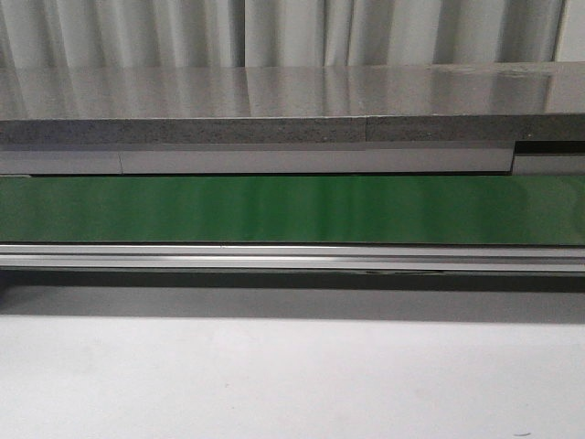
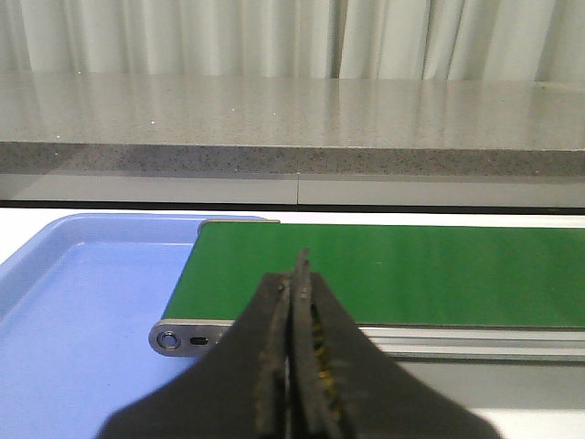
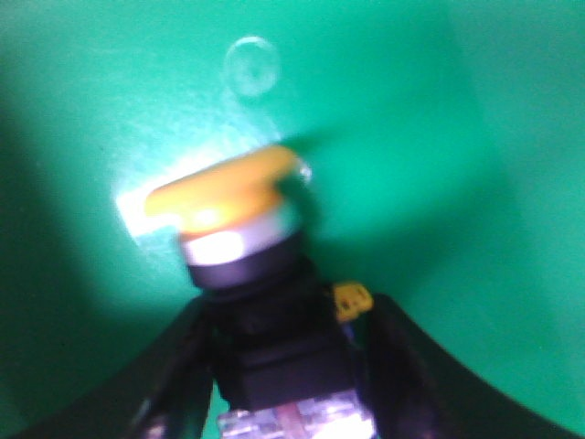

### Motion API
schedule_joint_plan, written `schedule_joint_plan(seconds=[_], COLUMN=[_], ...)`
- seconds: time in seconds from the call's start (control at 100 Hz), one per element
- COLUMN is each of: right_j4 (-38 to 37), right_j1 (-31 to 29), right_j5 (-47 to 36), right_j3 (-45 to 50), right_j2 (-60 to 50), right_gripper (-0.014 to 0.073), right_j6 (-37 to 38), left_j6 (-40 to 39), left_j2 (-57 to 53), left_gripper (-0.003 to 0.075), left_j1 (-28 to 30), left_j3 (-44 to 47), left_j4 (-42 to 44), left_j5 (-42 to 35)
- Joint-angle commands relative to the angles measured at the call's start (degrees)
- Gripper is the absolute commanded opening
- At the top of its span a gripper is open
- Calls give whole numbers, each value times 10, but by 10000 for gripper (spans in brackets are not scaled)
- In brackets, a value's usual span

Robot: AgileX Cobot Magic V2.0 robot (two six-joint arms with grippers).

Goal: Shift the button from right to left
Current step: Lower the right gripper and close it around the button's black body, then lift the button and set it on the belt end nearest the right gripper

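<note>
Front view faces the green belt (image 1: 292, 208); left wrist shares it; right wrist hovers close.

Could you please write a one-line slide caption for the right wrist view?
Right pincer gripping the black body of the yellow mushroom-cap push-button, close over the green conveyor belt.

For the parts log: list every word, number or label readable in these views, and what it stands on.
None can be read.
The button: blurred in the right wrist view, its body shows no legible marking.
The green belt, blue tray and grey counter: no text visible.
</note>
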Motion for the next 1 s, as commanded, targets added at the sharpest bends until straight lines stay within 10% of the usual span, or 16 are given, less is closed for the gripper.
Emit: schedule_joint_plan(seconds=[0.0, 0.99], right_j4=[9, 6], right_j1=[-4, 150], right_j5=[-15, 92], right_j3=[-16, 12], right_j2=[-27, -210], right_gripper=[234, 185], right_j6=[-8, 69], left_j6=[0, 0], left_j2=[-18, -18], left_gripper=[-20, -20], left_j1=[1, 1], left_j3=[26, 26], left_j4=[-4, -4], left_j5=[-42, -42])
